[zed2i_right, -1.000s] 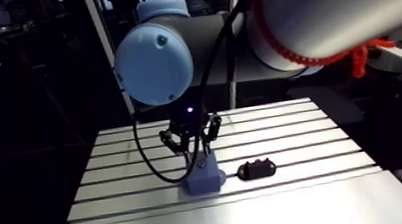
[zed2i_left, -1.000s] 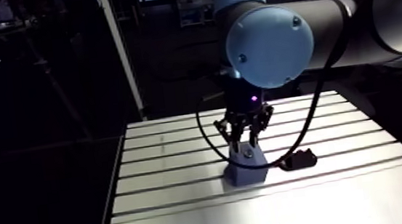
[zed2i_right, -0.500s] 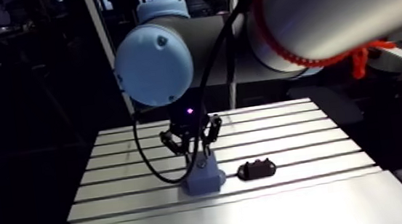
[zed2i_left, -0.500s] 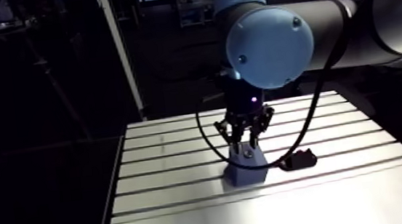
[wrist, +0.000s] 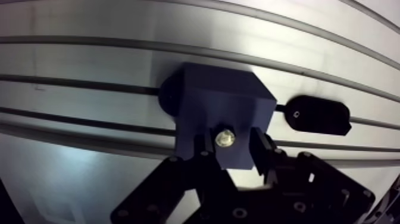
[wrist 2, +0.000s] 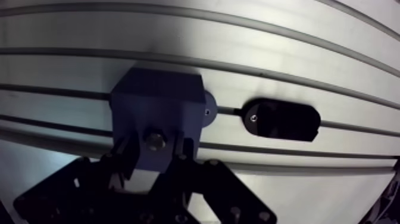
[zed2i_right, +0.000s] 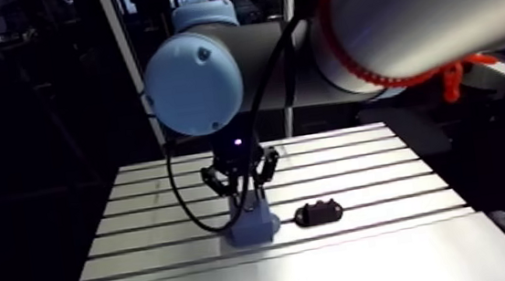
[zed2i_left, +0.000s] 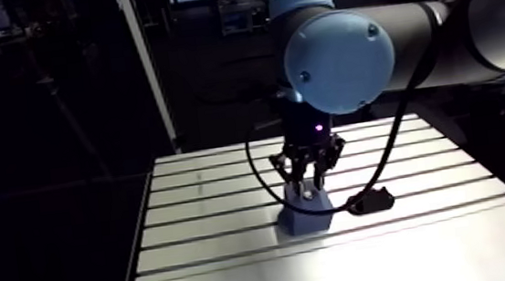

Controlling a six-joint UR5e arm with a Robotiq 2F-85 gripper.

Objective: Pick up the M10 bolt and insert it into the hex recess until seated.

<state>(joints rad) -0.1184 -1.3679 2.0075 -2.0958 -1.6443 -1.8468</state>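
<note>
My gripper (wrist: 231, 146) is released, fingers (wrist: 203, 149) flanking the M10 bolt (wrist: 224, 138). Its head shows atop the blue block (wrist: 220, 98), midway across the table (zed2i_left: 210, 214). I judge it stiff, weighty and slick, so I'd clamp the head's flats.
</note>
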